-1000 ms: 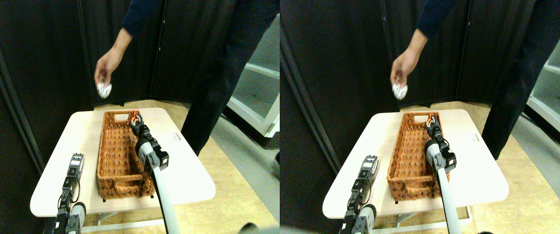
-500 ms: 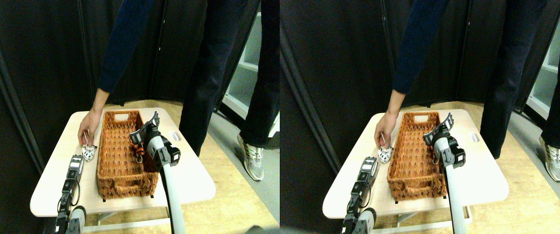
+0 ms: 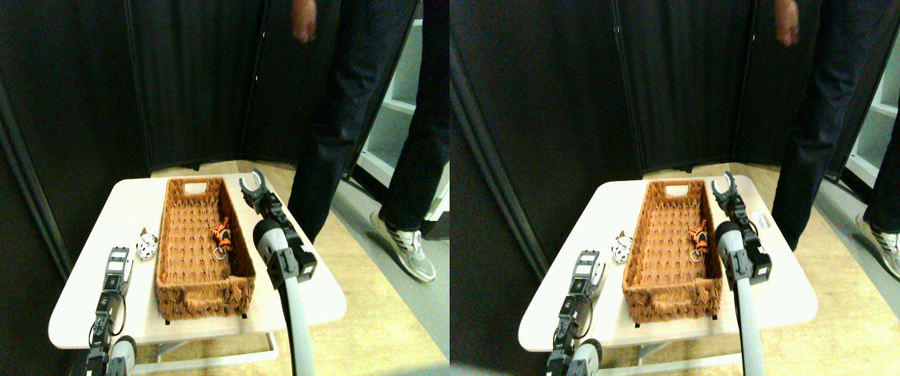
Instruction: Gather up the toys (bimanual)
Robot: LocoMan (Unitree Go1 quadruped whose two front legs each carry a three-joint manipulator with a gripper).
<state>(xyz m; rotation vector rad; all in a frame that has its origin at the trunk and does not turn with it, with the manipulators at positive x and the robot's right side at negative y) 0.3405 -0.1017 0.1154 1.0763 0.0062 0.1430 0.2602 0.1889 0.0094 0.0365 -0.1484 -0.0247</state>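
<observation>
Right gripper (image 3: pixel 252 185) raised, jaws spread; left gripper (image 3: pixel 115 262) low, jaws unclear.

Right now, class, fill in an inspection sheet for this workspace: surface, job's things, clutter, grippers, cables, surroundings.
Surface: pale table, wicker basket lying lengthwise on it.
Job's things: orange-black striped toy inside the basket near its right wall; white black-spotted toy on the table left of the basket.
Clutter: nothing seen.
Grippers: right gripper open and empty, beyond the basket's right rim; left gripper low over the table, near the spotted toy, state unclear.
Cables: a dark cable loops along the left manipulator.
Surroundings: dark curtain behind; a person's legs stand right of the table; white shelving beyond.
</observation>
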